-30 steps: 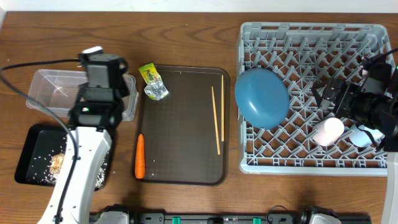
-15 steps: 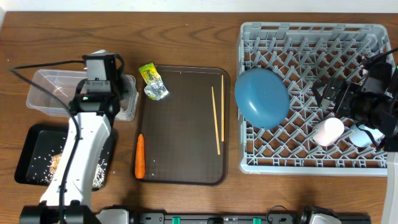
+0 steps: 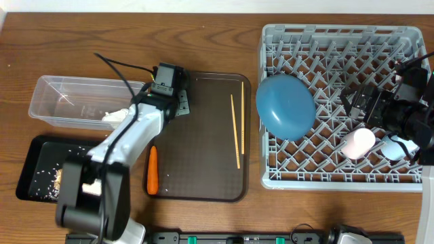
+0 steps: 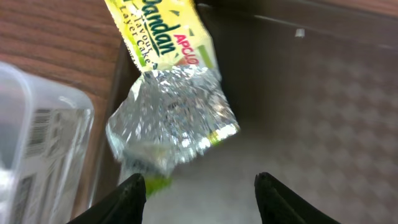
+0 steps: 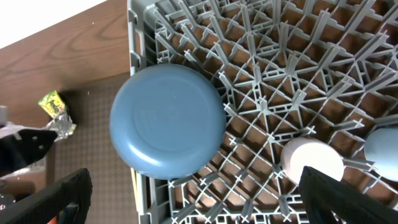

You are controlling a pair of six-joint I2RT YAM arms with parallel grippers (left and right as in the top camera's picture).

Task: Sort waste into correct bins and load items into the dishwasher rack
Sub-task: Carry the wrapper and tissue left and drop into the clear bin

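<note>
A dark wooden table (image 3: 203,41) carries a dark-brown serving tray (image 3: 203,163) in the middle and a grey dishwasher rack (image 3: 339,34) at the right. The left gripper (image 4: 199,199) hangs over the tray's far left corner, its fingers (image 4: 127,196) spread with nothing between them. The yellow-green snack wrapper (image 4: 168,118) lies just beyond their tips, straddling the tray rim beside the clear tub (image 3: 68,95), which holds a crumpled white tissue (image 3: 115,116). The right gripper (image 5: 211,199) hovers over the rack with its jaws wide apart. In the rack sit the blue plate (image 3: 285,106), pink cup (image 3: 357,143) and light-blue cup (image 3: 397,147). The chopsticks (image 3: 236,129) and carrot (image 3: 152,169) lie on the serving tray.
</note>
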